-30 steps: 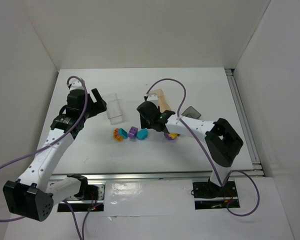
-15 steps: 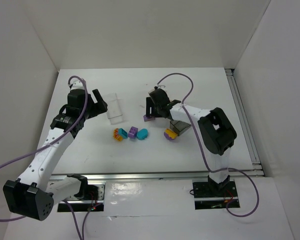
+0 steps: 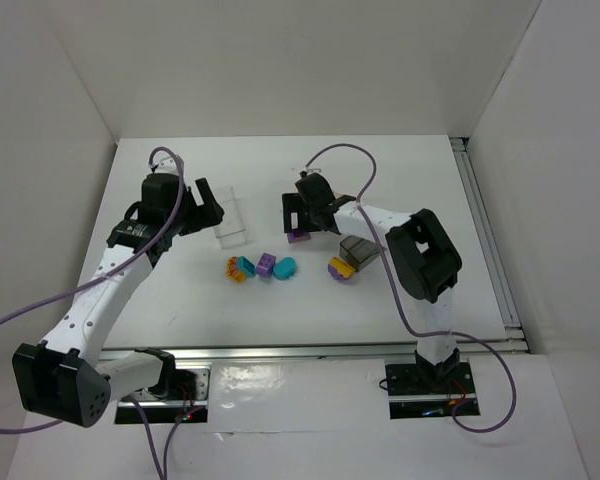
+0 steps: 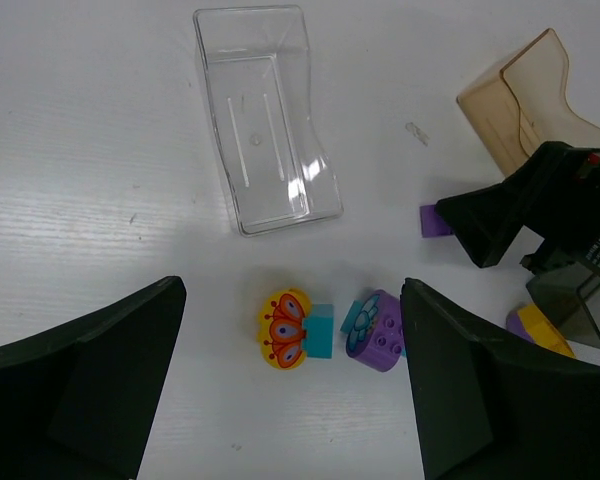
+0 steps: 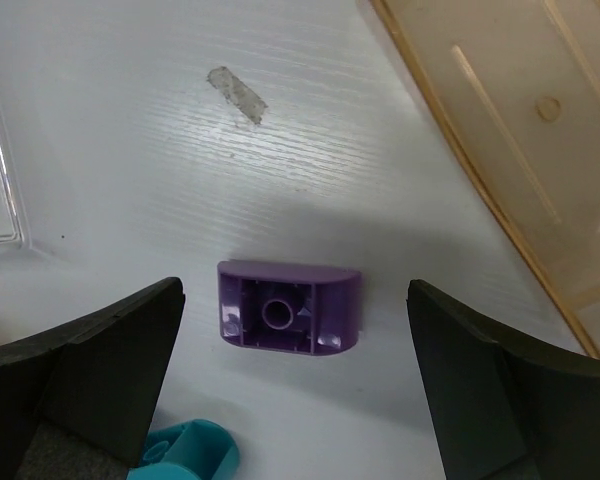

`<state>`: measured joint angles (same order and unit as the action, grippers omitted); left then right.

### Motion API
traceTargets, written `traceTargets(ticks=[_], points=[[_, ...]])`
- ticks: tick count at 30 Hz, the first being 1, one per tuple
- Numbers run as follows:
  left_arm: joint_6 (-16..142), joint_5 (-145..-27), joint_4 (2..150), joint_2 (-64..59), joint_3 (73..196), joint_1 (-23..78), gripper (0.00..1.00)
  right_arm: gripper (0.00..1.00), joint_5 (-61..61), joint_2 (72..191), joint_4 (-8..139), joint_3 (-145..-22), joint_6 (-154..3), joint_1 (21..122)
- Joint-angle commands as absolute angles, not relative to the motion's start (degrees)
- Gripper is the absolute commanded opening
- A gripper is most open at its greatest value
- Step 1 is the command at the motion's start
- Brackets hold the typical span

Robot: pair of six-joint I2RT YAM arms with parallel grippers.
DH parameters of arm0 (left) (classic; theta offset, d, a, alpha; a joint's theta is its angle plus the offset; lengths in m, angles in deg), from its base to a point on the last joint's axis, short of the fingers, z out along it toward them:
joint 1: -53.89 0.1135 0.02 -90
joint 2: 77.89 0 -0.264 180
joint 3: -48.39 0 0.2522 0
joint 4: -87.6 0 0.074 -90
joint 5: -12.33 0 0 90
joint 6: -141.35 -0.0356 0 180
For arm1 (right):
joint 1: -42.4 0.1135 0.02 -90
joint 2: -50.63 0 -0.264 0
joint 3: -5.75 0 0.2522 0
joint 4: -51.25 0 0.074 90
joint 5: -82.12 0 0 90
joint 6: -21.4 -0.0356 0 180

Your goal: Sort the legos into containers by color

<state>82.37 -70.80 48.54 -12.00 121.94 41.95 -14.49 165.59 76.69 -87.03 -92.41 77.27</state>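
A purple lego [image 5: 290, 306] lies upside down on the table, apart from both fingers of my open right gripper [image 5: 294, 300], which hovers over it [image 3: 299, 236]. The peach-tan container [image 5: 520, 130] is just right of it. My left gripper [image 4: 292, 300] is open and empty above a yellow butterfly lego [image 4: 283, 330] joined to a teal one, with a purple lego [image 4: 377, 335] alongside. Beyond them is the clear container [image 4: 268, 120], with nothing in it. From above, the left gripper [image 3: 208, 203] is beside the clear container [image 3: 230, 215], and the dark grey container [image 3: 358, 252] sits by a yellow-purple lego [image 3: 340, 268].
A teal lego [image 3: 285, 266] lies in the row at mid-table and shows at the right wrist view's bottom edge [image 5: 185, 455]. A scrap of tape [image 5: 237, 95] is stuck to the table. White walls close in the table on the left, back and right.
My right gripper swung back to the peach-tan container, opened, and left the purple lego on the table. The dark grey container now sits nearer the front. The left arm shifted slightly right.
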Motion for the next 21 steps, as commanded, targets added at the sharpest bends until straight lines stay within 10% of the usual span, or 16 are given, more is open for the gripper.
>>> traceTargets(ticks=[1,21], points=[[80.3,-73.1,49.6,-11.5,124.2,41.9,0.96,1.00,-13.6,167.2,76.2,-90.6,-91.0,78.7],[77.4,-74.6,47.0,-7.7,126.3,41.9,0.97,1.00,-12.2,171.4,77.3,-93.3,-86.6,80.7]])
